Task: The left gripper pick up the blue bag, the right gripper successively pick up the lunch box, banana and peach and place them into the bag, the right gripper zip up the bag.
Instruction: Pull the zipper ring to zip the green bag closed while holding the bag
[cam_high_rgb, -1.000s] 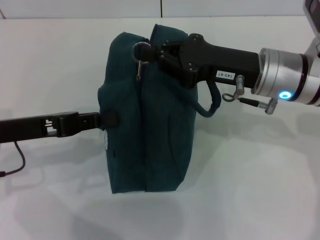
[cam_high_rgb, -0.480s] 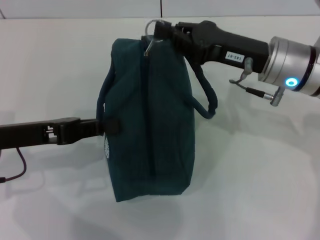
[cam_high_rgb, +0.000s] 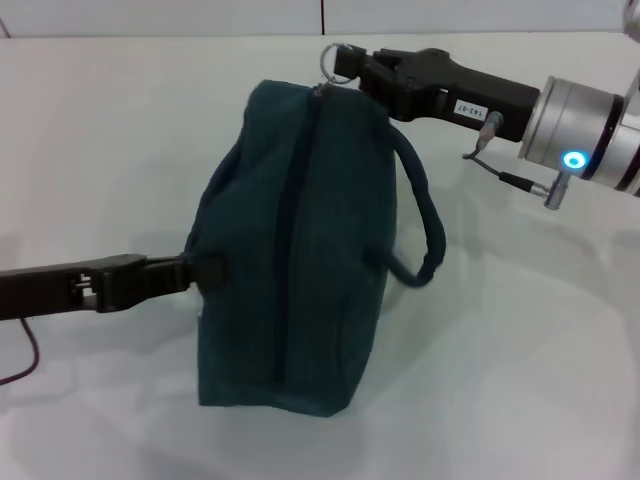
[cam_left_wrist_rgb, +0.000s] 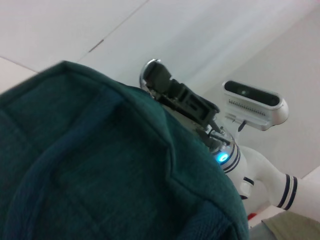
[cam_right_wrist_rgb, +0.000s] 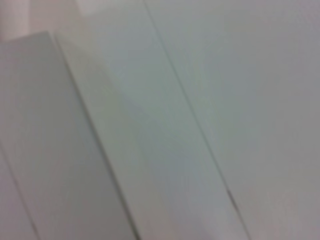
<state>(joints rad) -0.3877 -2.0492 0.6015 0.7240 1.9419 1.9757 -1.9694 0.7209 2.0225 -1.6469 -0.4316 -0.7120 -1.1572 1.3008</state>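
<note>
Left tool (cam_high_rgb: 195, 270): comes in low from the robot's left, closed on the near handle of the blue bag (cam_high_rgb: 290, 250). It holds the bag's side at about mid height. The strap runs up and away from its tip in a dark arc along the bag's flank.

Bag: stands just beyond the left tool's tip, between the two tools, base on the white table (cam_high_rgb: 500, 380). It looks full and squared out. The zipper line (cam_high_rgb: 296, 230) runs the length of the upper face as one dark seam, with no gap showing along it. In the left wrist view the cloth fills the foreground and reads as closed over.

Far handle (cam_high_rgb: 425, 220): hangs free in a loop below the right tool, not held.

Right tool (cam_high_rgb: 348, 66): at the far top corner of the bag, closed on the metal ring of the zipper pull (cam_high_rgb: 334, 60). The ring stands just clear of the bag's end, at the last of the seam. The right wrist view shows only blank surfaces.

Progress, as a judgement: no lunch box, banana or peach is visible anywhere on the table, so packing appears done. The zip looks drawn to its end. What seems left is letting go of the pull.
</note>
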